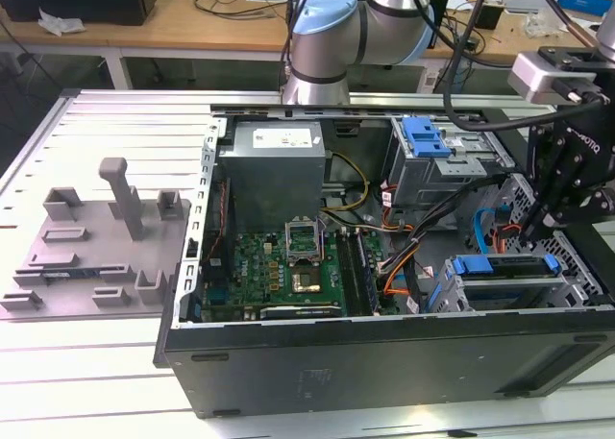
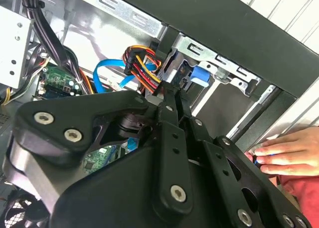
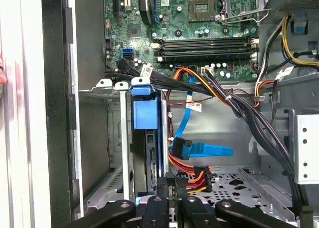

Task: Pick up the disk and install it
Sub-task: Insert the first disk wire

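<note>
Hanging over the open computer case (image 1: 384, 357) at the exterior view's right, the gripper (image 1: 550, 204) had its fingers (image 3: 170, 184) nearly closed. The disk (image 3: 148, 138), in its blue bracket, stood on edge in the drive cage (image 3: 117, 138) just beside the fingertips. A person's hand (image 2: 286, 153) was beside the case in the second wrist view.

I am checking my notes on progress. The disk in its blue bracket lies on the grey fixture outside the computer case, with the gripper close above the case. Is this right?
The disk in its blue bracket does not lie on the grey fixture; it sits in the drive cage inside the computer case, as the exterior view shows. The gripper is indeed close above the case.
</note>
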